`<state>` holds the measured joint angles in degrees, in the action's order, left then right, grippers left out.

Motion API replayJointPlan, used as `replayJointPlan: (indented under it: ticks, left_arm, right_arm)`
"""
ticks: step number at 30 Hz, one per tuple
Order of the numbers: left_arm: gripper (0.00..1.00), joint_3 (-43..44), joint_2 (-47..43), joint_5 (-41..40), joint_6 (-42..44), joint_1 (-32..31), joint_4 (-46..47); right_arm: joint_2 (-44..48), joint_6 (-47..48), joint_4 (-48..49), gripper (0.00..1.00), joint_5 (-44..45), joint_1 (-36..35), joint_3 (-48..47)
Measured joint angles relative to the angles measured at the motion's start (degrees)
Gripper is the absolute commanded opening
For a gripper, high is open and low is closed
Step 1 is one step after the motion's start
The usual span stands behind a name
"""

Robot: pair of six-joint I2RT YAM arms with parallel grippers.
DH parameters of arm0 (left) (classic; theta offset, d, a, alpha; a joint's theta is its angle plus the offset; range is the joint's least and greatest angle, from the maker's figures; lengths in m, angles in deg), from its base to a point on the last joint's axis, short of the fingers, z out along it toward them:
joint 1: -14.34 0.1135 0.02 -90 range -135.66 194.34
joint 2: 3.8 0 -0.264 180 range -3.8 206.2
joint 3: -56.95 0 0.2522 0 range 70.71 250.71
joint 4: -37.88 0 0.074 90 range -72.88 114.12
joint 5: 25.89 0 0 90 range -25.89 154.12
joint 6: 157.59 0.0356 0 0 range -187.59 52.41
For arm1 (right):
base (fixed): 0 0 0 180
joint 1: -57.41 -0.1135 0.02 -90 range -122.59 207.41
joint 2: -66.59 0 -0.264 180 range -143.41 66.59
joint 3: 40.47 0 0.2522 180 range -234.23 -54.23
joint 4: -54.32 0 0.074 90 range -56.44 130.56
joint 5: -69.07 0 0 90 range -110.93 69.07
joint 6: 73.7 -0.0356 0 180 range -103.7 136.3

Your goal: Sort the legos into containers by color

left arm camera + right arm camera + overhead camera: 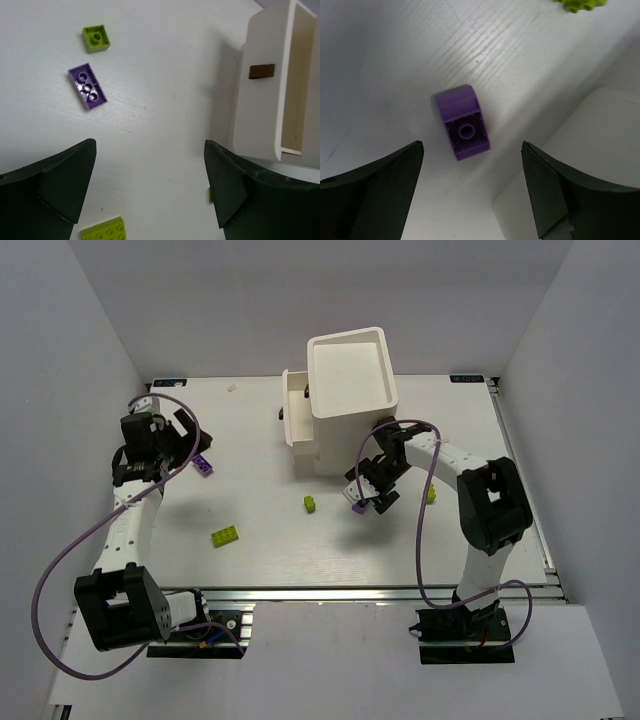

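The right end effector (471, 150) hangs wide open and empty over a purple lego (463, 122) on the worktop (380, 60), just beside the foot of the white cabinet (600, 145). The step in hand looks like picking this brick, so the next move calls for descending around it, closing, and carrying it to the pulled-out drawer (297, 410). The brick is small and lies underside up, its hollow and single round tube showing.
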<state>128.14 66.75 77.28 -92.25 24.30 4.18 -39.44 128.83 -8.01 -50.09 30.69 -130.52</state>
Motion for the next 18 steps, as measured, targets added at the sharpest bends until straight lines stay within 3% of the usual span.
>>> replayJointPlan:
  ticks: [6, 8, 12, 17, 18]
  left_arm:
    - [0.98, -0.74, -1.92, -3.21, -0.07, 0.31, -3.87]
    - [0.98, -0.83, -2.47, -3.93, -0.24, 0.50, -4.33]
    - [0.98, -1.33, -2.67, -5.03, -0.72, 0.76, -5.01]
    - [0.98, -1.90, -2.36, -5.29, -1.14, 0.81, -5.90]
    - [0.98, -1.90, -2.34, -5.29, -1.18, 0.81, -5.95]
  right_arm:
    - [-3.96, 0.44, -4.68, 0.78, 3.82, -1.33, -2.86]
    - [-4.72, 0.48, -4.81, 0.72, 4.81, -1.81, -3.21]
    - [-5.70, 0.66, -5.73, 0.51, 6.05, -3.06, -3.50]
    - [-6.80, 0.61, -7.52, 0.43, 7.10, -4.42, -3.98]
    - [-6.62, 0.61, -7.50, 0.36, 7.19, -4.61, -3.63]
